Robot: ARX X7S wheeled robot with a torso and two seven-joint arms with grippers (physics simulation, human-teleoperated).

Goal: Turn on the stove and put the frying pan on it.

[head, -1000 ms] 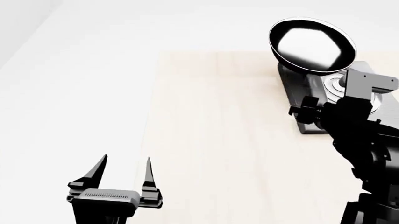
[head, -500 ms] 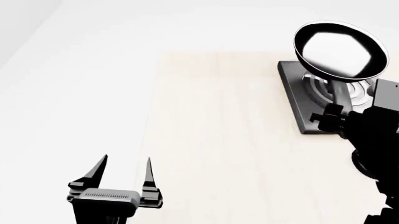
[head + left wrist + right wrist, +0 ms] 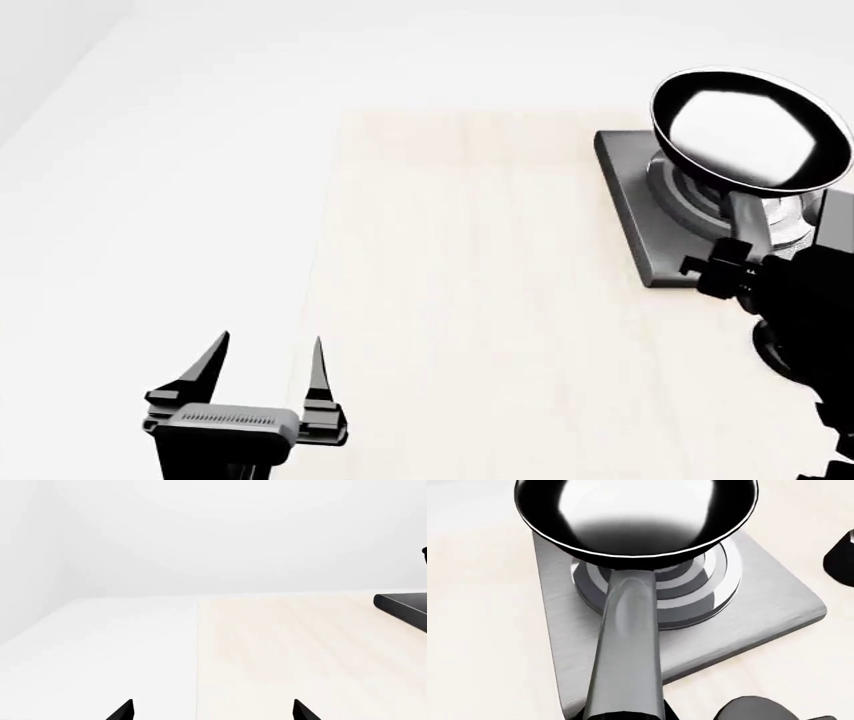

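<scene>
The frying pan [image 3: 750,125], round and black with a glossy inside, hangs tilted over the silver burner rings [image 3: 681,195] of the stove [image 3: 638,215], a dark grey slab at the table's right. My right gripper [image 3: 741,268] is shut on the pan's long handle [image 3: 627,645]. In the right wrist view the pan bowl [image 3: 634,515] hides the middle of the rings [image 3: 700,592], and whether it touches them cannot be told. My left gripper [image 3: 263,362] is open and empty at the near left, and its fingertips [image 3: 123,711] are wide apart.
The light wooden table [image 3: 467,280] spreads between the arms, with a white surface [image 3: 160,200] to its left. A black object [image 3: 842,557], cut off by the frame edge, stands beside the stove. A dark rounded shape [image 3: 754,709] sits near the handle's base.
My right arm has carried the pan to the right and lower, from the stove's far left corner to over the burner rings. The left arm has not moved.
</scene>
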